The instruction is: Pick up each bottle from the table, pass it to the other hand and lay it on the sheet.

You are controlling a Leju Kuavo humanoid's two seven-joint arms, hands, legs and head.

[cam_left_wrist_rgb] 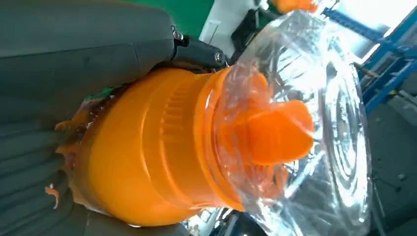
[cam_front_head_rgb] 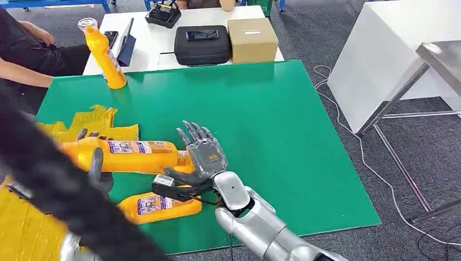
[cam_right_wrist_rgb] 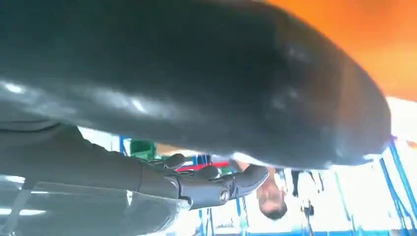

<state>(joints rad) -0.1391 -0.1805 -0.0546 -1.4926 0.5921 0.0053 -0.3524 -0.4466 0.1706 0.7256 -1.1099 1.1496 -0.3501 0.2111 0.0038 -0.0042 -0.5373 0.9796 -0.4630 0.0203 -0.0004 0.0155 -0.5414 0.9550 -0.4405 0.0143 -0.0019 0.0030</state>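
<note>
An orange bottle [cam_front_head_rgb: 130, 155] lies lengthwise above the green table cover [cam_front_head_rgb: 282, 136]. My left hand [cam_front_head_rgb: 92, 157] grips it near the neck, fingers over the top and thumb below. The left wrist view shows this bottle's shoulder [cam_left_wrist_rgb: 147, 147] and its clear-capped spout [cam_left_wrist_rgb: 285, 132] against my left hand [cam_left_wrist_rgb: 74, 59]. My right hand [cam_front_head_rgb: 201, 152] stands at the bottle's base with fingers spread upward and its thumb reaching under the bottle. A second orange bottle [cam_front_head_rgb: 157, 206] lies nearer the front edge. A third [cam_front_head_rgb: 106, 54] stands upright at the back left. Crinkled yellow sheets [cam_front_head_rgb: 95, 122] lie at the left.
More yellow sheet [cam_front_head_rgb: 22, 228] covers the front left corner. A person's arm [cam_front_head_rgb: 22, 73] rests at the back left. Behind the green cover a white table carries a black case [cam_front_head_rgb: 202, 44] and a cardboard box [cam_front_head_rgb: 252, 39]. A white cabinet [cam_front_head_rgb: 380, 54] and floor cables [cam_front_head_rgb: 375, 174] are to the right.
</note>
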